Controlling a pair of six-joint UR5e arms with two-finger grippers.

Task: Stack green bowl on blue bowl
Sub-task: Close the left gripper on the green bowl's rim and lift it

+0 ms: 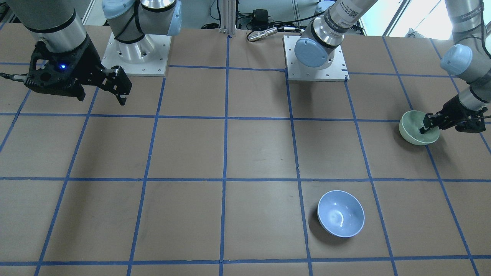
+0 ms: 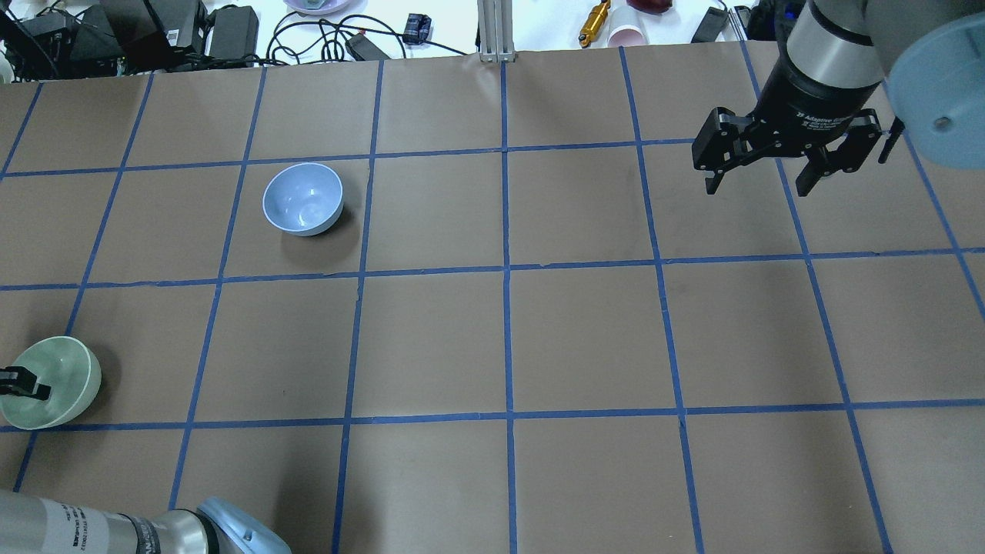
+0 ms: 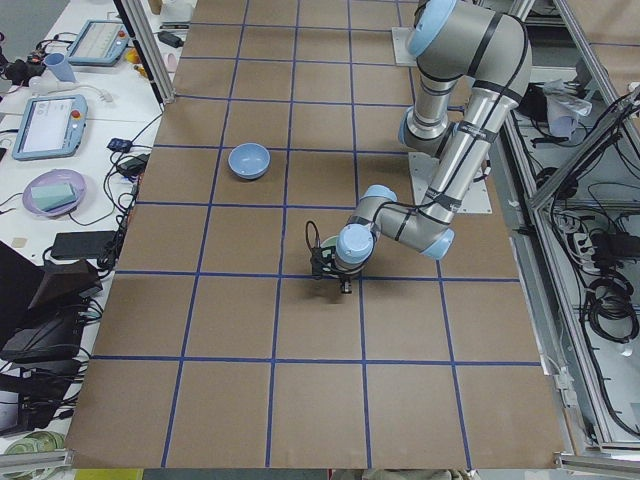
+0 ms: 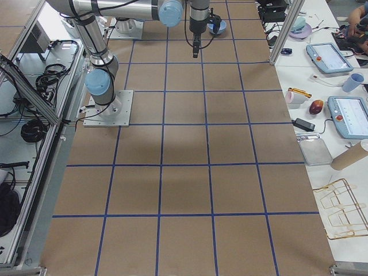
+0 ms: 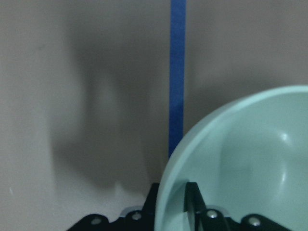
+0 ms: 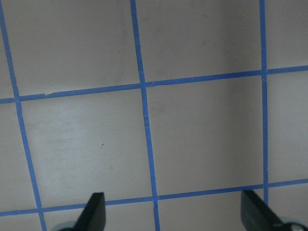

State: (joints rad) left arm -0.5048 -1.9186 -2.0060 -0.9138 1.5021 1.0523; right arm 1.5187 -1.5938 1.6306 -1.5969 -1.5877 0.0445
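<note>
Nearest the robot, on its left: a small round glossy pale mint-green bowl (image 2: pixel 58 382), tilted, over the brown paper-covered worktop (image 2: pixel 585 338) gridded with blue tape. The left jaws are clenched on its rim, one finger inside the bowl and one outside. Whether the bowl touches the worktop cannot be told. Farther out, well apart: a small round glossy periwinkle-blue bowl (image 2: pixel 302 198), upright on the worktop. Nearer than the blue bowl, on the robot's right: the right jaws are released, spread wide above the worktop.
</note>
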